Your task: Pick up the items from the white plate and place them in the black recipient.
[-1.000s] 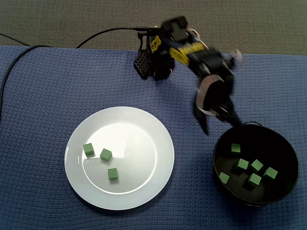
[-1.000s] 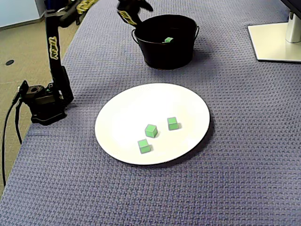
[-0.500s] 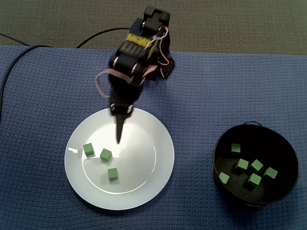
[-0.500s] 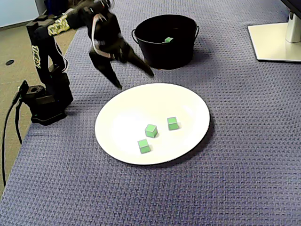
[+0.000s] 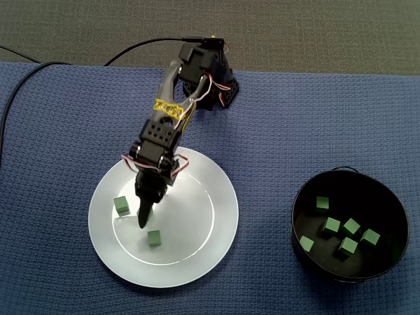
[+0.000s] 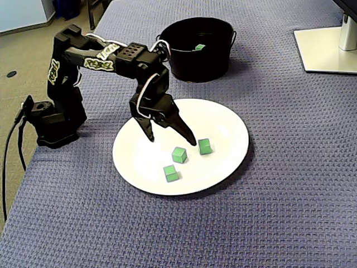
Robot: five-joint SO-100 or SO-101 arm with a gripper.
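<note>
Item: black arm (image 6: pixel 100 56), one unit, reaching from its base at the cloth's edge out over the white plate (image 5: pixel 197 216). Its gripper (image 6: pixel 172 142) is hanging released, fingers spread wide and pointing down at the plate, gripping nothing. Three green cubes are lying on the plate: the nearest cube (image 6: pixel 172 173) in the low fixed view, the middle cube (image 6: pixel 179 154) sitting just below the spread fingers, and the far cube (image 6: pixel 204 146) just beside one fingertip. From above, the gripper is hiding most of the middle cube. The black recipient (image 5: pixel 387 203) is standing well apart from the plate on the blue cloth (image 5: pixel 65 131), holding six more green cubes. A white stand base (image 6: pixel 326 50) is sitting at the cloth's far corner.
</note>
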